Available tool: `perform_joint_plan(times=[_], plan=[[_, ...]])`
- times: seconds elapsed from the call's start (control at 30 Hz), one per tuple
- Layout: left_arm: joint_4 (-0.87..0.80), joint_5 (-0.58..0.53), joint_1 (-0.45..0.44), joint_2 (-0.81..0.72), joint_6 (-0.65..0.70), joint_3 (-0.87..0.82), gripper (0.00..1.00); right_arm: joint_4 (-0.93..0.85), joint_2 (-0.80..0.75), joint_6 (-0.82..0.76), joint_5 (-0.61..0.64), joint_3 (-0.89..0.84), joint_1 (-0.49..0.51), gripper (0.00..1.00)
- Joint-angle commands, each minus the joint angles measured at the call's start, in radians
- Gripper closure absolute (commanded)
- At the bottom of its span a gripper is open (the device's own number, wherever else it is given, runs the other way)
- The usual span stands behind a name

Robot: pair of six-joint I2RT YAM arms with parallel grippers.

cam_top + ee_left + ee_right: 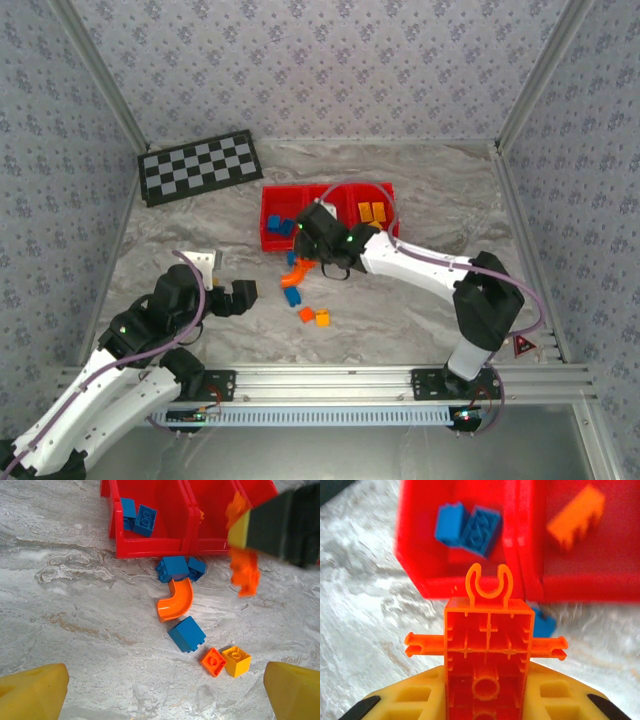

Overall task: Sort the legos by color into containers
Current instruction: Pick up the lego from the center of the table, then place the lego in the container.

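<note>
What worries me most is this one going into the wrong box. The orange piece (487, 645) hangs just short of the near wall of the red tray (435, 580), lined up a little to the left of the divider (524, 550). That puts it closer to the compartment holding the blue bricks (469, 525) than to the next one, where an orange brick (575, 517) already lies. Let go here and I reckon it lands on the table (75, 630) in front of the wall; carried straight ahead, it could end up among the blue ones. It also has thin pins sticking out on both sides and a clip at its far end, and these could catch on the wall or the divider if it goes in low. The right fingers (420, 697) are clamped on its near end only, one on each side, with much of its length poking out beyond them, so a knock might twist it in the grip. The left fingers (35, 690) stand wide apart with nothing between them, over the table near a curved orange piece (176, 600) and a blue brick (186, 634). A reach from there could cross the right arm.
</note>
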Motion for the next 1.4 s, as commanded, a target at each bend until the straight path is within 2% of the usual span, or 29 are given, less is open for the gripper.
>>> perform_joint_plan(times=[0.0, 0.17, 0.27, 0.57, 0.87, 1.37], plan=[[0.015, -0.01, -0.007, 0.0, 0.005, 0.0, 0.0, -0.184, 0.012, -0.186, 0.06, 0.129, -0.052, 0.75], [0.014, -0.013, -0.007, -0.002, 0.005, 0.0, 0.0, -0.286, 0.127, -0.32, -0.059, 0.309, -0.158, 0.74], [0.013, -0.012, -0.008, -0.002, 0.005, 0.0, 0.0, -0.336, 0.206, -0.359, -0.071, 0.403, -0.199, 0.74], [0.009, -0.021, -0.015, -0.006, 0.003, 0.001, 0.0, -0.525, 0.432, -0.436, 0.059, 0.668, -0.235, 0.74], [0.01, -0.02, -0.016, -0.005, 0.005, 0.002, 0.0, -0.56, 0.529, -0.442, 0.124, 0.737, -0.253, 0.74], [0.011, -0.023, -0.016, -0.002, 0.003, 0.0, 0.0, -0.517, 0.613, -0.433, 0.115, 0.75, -0.275, 0.65]])
